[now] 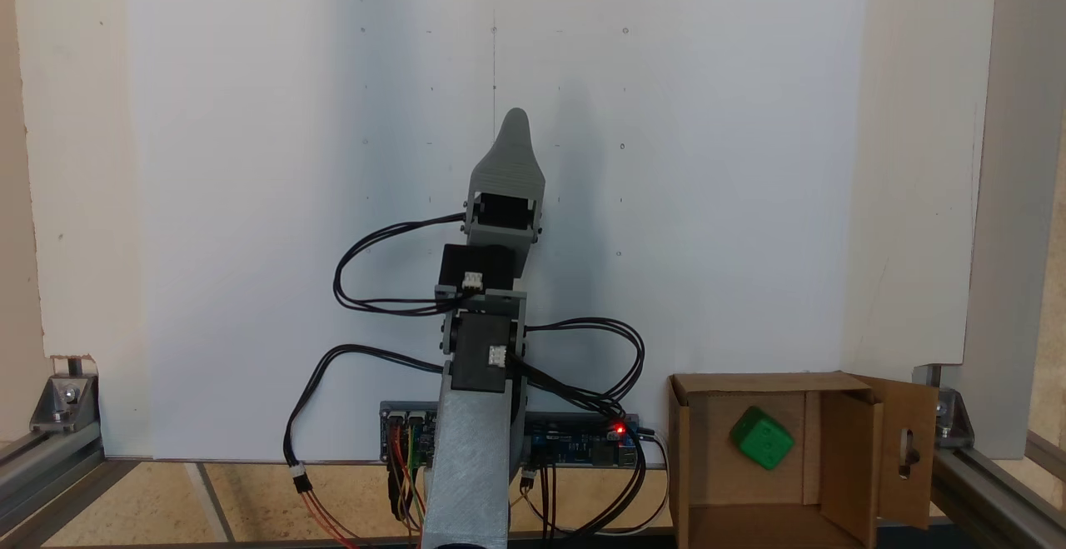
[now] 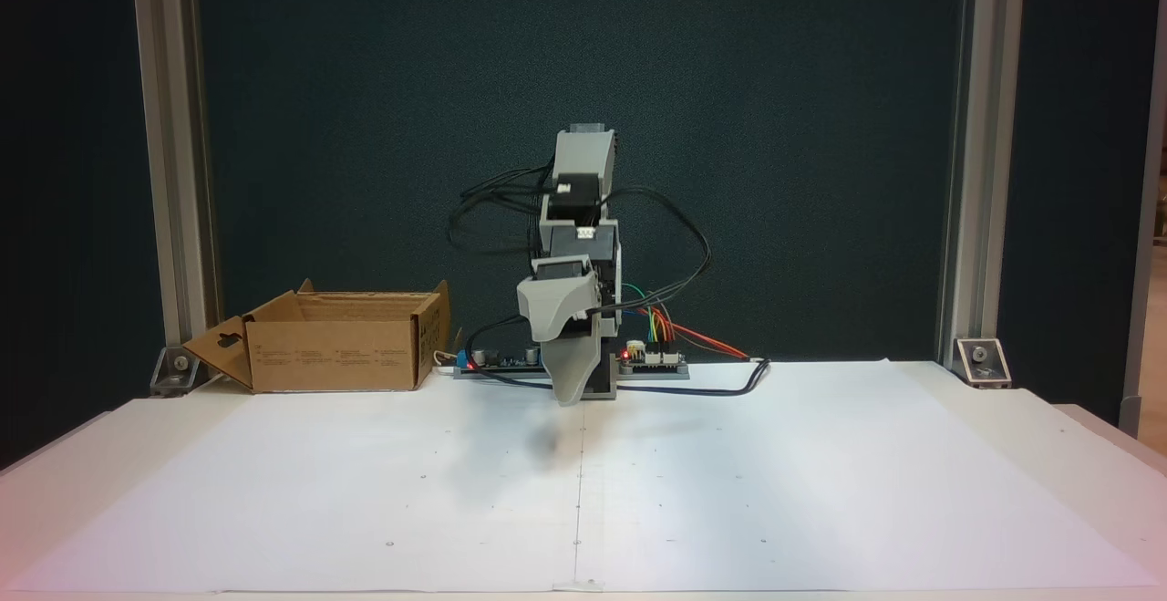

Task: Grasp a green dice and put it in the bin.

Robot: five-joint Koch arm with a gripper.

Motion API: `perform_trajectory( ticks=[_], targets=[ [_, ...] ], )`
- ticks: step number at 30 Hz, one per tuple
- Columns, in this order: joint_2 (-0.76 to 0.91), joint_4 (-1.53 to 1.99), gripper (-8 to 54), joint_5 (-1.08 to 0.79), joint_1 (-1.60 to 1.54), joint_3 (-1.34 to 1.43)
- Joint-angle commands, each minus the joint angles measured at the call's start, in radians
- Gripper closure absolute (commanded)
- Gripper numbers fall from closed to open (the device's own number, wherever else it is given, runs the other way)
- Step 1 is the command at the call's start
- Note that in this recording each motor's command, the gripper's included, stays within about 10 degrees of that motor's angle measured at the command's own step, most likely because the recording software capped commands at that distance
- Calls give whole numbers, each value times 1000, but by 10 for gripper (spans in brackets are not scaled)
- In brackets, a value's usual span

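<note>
The green dice lies inside the brown cardboard bin at the lower right of a fixed view. In the other fixed view the bin stands at the back left, its walls hiding the dice. Its side flap with the keyhole cutout hangs open. My gripper is folded over the middle of the white sheet, far from the bin, pointing down just above the table. Its grey jaws lie one behind the other, so only one tip shows. Nothing is seen in it.
The controller board with a red light and loose cables sit by the arm's base at the back of the table. Aluminium frame posts stand at the corners. The white paper sheet covers the table.
</note>
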Motion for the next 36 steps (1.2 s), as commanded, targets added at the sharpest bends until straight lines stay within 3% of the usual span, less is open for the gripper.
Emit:
perform_trajectory(
  ticks=[1, 9, 25, 36],
  targets=[
    [55, -161, 5, 15, -14, 20],
    [221, -500, 11, 17, -51, 187],
    [219, -1140, 17, 14, -55, 497],
    [218, -1180, 11, 15, -49, 577]
  ],
)
